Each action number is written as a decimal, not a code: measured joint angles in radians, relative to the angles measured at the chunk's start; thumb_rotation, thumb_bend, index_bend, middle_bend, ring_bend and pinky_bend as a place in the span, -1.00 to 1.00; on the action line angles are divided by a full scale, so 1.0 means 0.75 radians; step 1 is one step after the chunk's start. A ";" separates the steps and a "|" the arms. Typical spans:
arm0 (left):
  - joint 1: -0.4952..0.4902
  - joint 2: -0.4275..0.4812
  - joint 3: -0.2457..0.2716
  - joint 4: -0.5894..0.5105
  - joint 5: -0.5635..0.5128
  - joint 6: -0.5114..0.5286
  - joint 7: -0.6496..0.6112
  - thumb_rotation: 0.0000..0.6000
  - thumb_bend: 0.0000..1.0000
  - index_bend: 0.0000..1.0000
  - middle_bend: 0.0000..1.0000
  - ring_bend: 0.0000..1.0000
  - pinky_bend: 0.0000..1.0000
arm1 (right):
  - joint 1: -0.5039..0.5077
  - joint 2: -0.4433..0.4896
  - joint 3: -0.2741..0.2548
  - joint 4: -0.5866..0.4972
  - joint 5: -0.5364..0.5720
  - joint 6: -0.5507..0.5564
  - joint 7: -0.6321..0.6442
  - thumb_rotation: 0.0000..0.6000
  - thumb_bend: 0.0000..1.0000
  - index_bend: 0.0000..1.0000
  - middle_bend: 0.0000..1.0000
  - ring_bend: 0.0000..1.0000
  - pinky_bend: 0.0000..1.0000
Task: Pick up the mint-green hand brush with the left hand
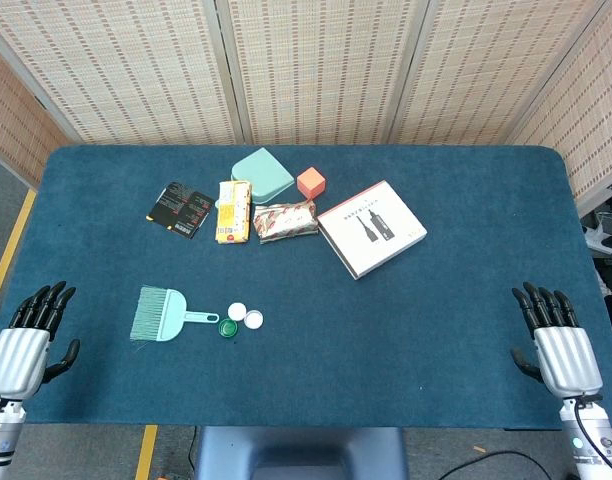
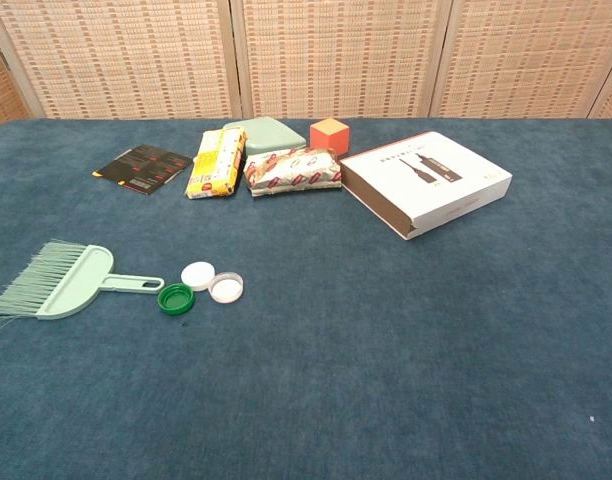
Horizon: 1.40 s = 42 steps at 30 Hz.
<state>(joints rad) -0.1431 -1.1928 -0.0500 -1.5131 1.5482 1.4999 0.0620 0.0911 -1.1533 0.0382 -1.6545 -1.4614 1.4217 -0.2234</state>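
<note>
Nothing of the pick-up is done yet: the mint-green hand brush (image 1: 159, 314) lies flat on the table (image 1: 436, 330), front left, its handle pointing at three bottle caps (image 1: 241, 318). The left hand (image 1: 28, 340) hovers near the table's left edge, fingers apart and empty, well apart from the brush; the right hand (image 1: 556, 345) is likewise spread and empty, so reach, grasp and lift all remain.

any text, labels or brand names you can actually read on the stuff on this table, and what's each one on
None can be quoted; every print is too small or blurred.
White box: picture of two dark bottles, lines of text unreadable.
Yellow packet: dark print, unreadable.
Red-and-white packet: print unreadable.
Black card: red and white print, unreadable.
Mint-green hand brush, bottle caps, orange cube: no text visible.
</note>
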 measured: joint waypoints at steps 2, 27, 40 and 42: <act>0.005 0.004 0.007 0.014 0.005 0.002 -0.018 1.00 -0.18 -1.00 -1.00 -1.00 -0.76 | 0.000 0.001 0.001 -0.002 0.002 0.000 0.000 1.00 -0.55 -1.00 -1.00 -1.00 -1.00; -0.254 -0.242 -0.023 0.075 0.078 -0.280 0.280 1.00 -0.23 -0.60 -0.50 0.16 0.40 | -0.024 -0.089 0.018 0.020 -0.047 0.107 -0.144 1.00 -0.55 -1.00 -1.00 -1.00 -1.00; -0.402 -0.431 -0.068 0.222 -0.029 -0.470 0.400 1.00 -0.28 -0.45 -0.43 0.25 0.48 | -0.022 -0.109 0.045 0.024 0.008 0.100 -0.193 1.00 -0.55 -1.00 -1.00 -1.00 -1.00; -0.424 -0.458 -0.073 0.254 -0.046 -0.502 0.405 1.00 -0.29 -0.45 -0.42 0.25 0.48 | -0.021 -0.111 0.050 0.025 0.018 0.097 -0.199 1.00 -0.55 -1.00 -1.00 -1.00 -1.00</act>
<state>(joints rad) -0.4608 -1.5359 -0.1045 -1.3225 1.5135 1.1236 0.3654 0.0755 -1.2363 0.0759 -1.6360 -1.4483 1.4944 -0.3724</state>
